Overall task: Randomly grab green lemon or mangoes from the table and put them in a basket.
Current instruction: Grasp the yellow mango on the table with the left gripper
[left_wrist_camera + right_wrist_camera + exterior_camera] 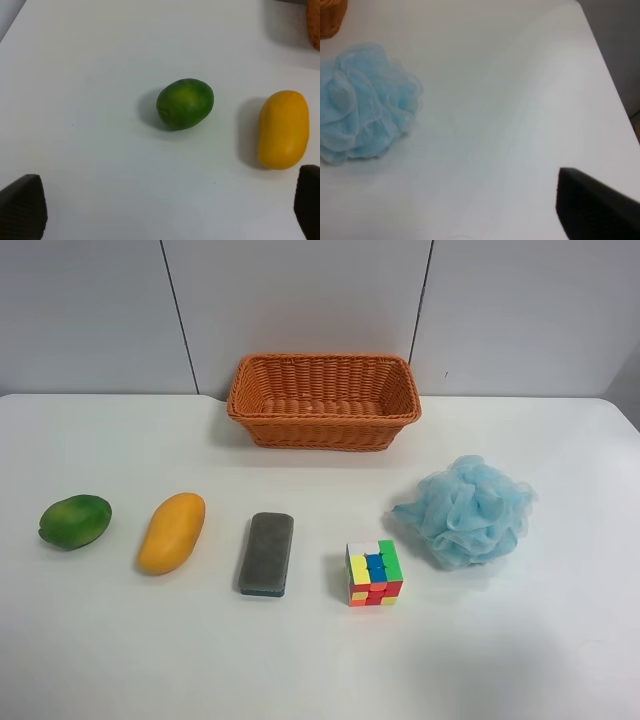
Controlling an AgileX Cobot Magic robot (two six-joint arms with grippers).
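The green lemon (75,521) lies at the exterior high view's left on the white table (320,660), with the yellow-orange mango (172,532) just beside it. The orange wicker basket (323,400) stands empty at the back middle. No arm shows in the exterior high view. In the left wrist view my left gripper (165,200) is open and empty, its fingertips wide apart, short of the lemon (185,103) and the mango (282,129). The right wrist view shows only one dark finger (592,210) of the right gripper over bare table, with nothing held.
A grey eraser block (266,553), a colourful puzzle cube (373,573) and a blue mesh bath sponge (468,510) lie in a row to the right of the mango. The sponge (362,102) and a basket corner (330,17) show in the right wrist view.
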